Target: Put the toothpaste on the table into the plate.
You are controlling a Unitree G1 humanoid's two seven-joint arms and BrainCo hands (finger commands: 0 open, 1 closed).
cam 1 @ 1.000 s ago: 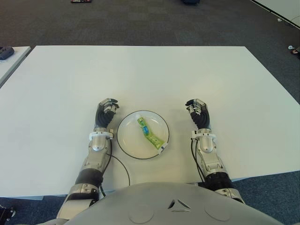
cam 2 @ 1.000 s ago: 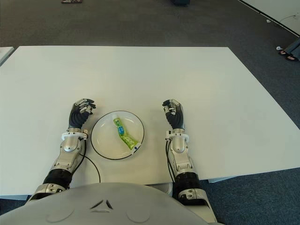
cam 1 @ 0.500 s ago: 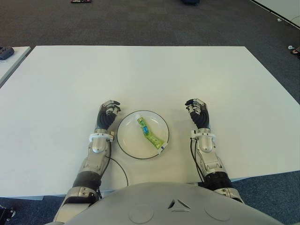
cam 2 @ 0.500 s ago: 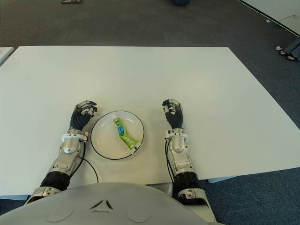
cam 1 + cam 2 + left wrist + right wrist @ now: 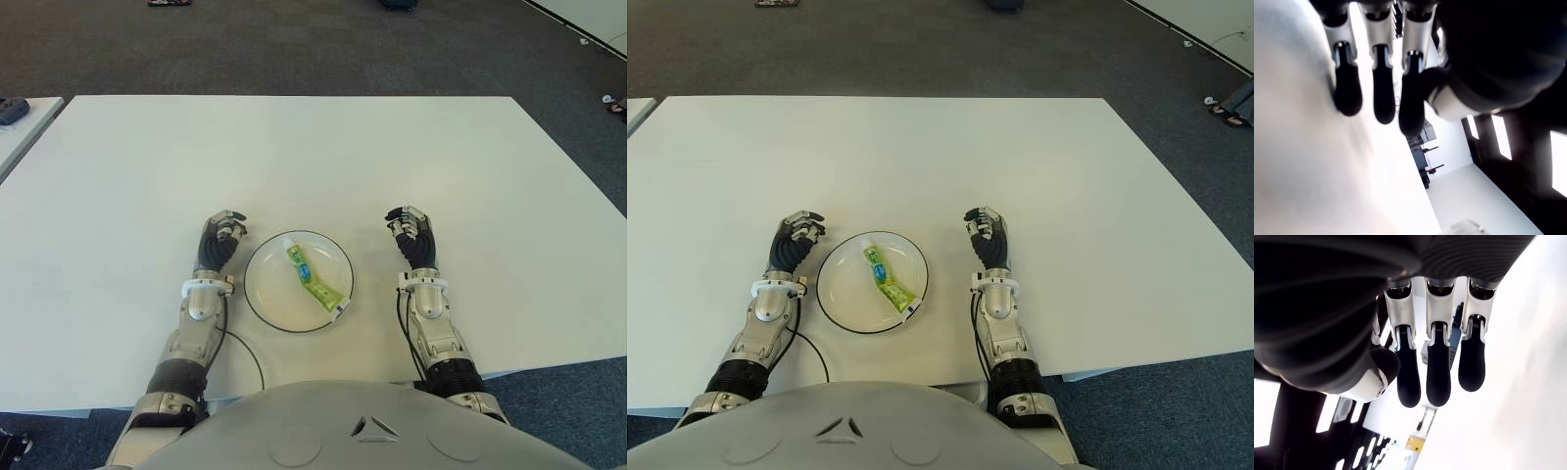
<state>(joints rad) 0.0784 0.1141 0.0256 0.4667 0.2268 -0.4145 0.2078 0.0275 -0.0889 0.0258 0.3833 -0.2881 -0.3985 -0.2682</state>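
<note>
Both hands hold nothing. In the left eye view, the left hand (image 5: 218, 241) sits lower left of centre, fingers curled, beside the round white dark-rimmed plate (image 5: 265, 294) holding the green toothpaste tube (image 5: 312, 280); it has slid slightly outward since earlier. The right hand (image 5: 412, 239) shows right of the plate. In the wrist views, the fingers (image 5: 1376, 93) hang loosely bent and grip nothing. A careless arm sweep could knock the plate.

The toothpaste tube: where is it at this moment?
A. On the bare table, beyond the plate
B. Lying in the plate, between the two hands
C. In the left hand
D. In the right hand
B: the green toothpaste tube lies inside the plate, with the left hand to its left and the right hand to its right, both holding nothing.
</note>
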